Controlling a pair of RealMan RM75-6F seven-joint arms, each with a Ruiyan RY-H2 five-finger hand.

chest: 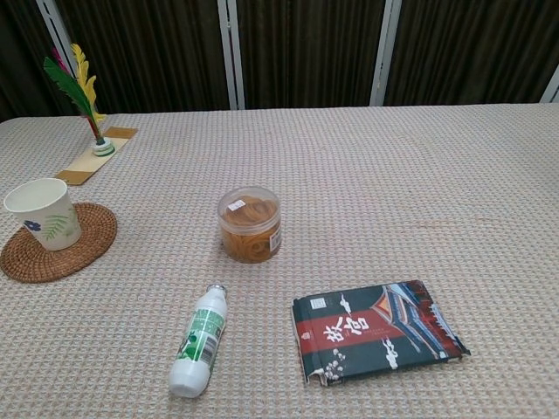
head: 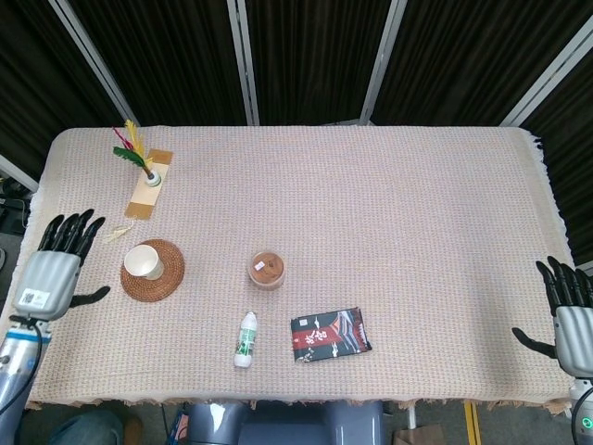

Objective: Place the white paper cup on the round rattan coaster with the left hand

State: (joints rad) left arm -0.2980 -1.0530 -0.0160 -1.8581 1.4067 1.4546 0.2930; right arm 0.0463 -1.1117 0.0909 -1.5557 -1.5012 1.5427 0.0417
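Note:
The white paper cup (head: pixel 142 261) (chest: pixel 44 213), printed with green leaves, stands upright on the round rattan coaster (head: pixel 162 281) (chest: pixel 79 245), toward its left side. My left hand (head: pixel 54 269) hovers at the table's left edge, well clear of the cup, fingers spread and holding nothing. At the right edge my right hand (head: pixel 571 311) hovers with fingers apart and empty. Neither hand shows in the chest view.
A clear tub of rubber bands (head: pixel 267 270) sits mid-table, with a small white bottle (head: pixel 245 339) lying in front of it and a dark snack packet (head: pixel 330 335) to its right. A feather shuttlecock on a wooden slat (head: pixel 148 181) lies behind the coaster.

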